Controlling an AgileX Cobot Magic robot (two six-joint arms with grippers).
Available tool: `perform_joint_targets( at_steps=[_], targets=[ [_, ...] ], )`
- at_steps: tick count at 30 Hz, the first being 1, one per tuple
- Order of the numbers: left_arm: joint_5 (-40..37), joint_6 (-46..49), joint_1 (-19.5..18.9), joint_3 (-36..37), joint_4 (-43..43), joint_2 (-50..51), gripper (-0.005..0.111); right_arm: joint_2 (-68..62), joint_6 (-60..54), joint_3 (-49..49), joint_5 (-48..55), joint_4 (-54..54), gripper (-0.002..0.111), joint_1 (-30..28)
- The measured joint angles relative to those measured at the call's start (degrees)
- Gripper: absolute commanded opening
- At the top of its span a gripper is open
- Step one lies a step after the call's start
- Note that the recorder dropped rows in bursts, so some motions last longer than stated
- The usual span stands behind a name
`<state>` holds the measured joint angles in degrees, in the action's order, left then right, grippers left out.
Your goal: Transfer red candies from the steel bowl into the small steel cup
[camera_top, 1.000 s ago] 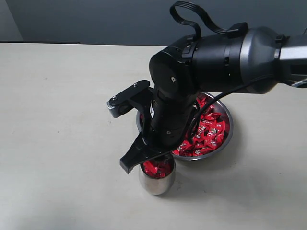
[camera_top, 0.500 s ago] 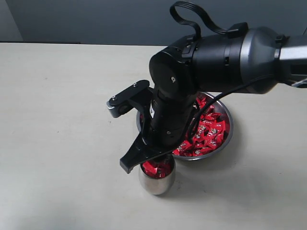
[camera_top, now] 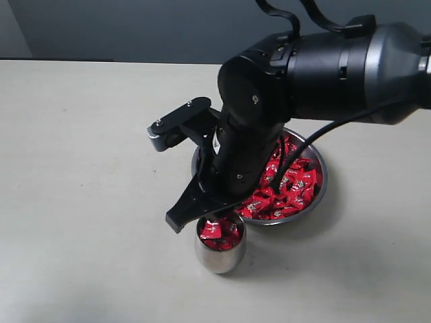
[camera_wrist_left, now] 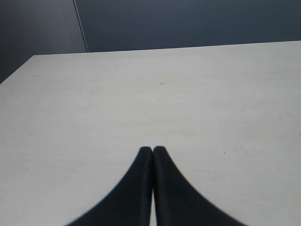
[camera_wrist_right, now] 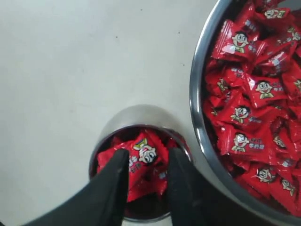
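Right claw (camera_wrist_right: 147,155) part-open, gripping nothing — I've got it over the small steel cup (camera_wrist_right: 136,117) so red candies (camera_wrist_right: 141,149) drop straight in.

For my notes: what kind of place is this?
Probably a lab test bench: a robot arm over a pale table, a dark wall, a steel bowl and small steel cup of red candies.

In the exterior view the right arm (camera_top: 316,74) covers the left side of the steel bowl (camera_top: 324,180) and runs off the right edge. In the right wrist view the picture's edges cut the bowl, and the fingers (camera_wrist_right: 110,188) of the right gripper (camera_wrist_right: 149,154) hide part of the mouth of the small steel cup (camera_wrist_right: 136,115).
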<state>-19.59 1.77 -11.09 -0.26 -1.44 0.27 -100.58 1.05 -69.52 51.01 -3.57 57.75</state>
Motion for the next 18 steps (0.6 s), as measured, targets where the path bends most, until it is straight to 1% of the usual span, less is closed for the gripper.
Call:
perform_joint_targets(
  at_steps=[3, 8, 18],
  targets=[
    [0.0, 0.0, 0.0, 0.0, 0.0, 0.0, 0.000, 0.8, 0.0, 0.0, -0.1, 0.2, 0.029, 0.0],
    [0.0, 0.0, 0.0, 0.0, 0.0, 0.0, 0.000, 3.3, 0.3, 0.0, -0.1, 4.1, 0.029, 0.0],
    [0.0, 0.0, 0.0, 0.0, 0.0, 0.0, 0.000, 7.2, 11.2, 0.0, -0.7, 19.6, 0.029, -0.7]
  ],
)
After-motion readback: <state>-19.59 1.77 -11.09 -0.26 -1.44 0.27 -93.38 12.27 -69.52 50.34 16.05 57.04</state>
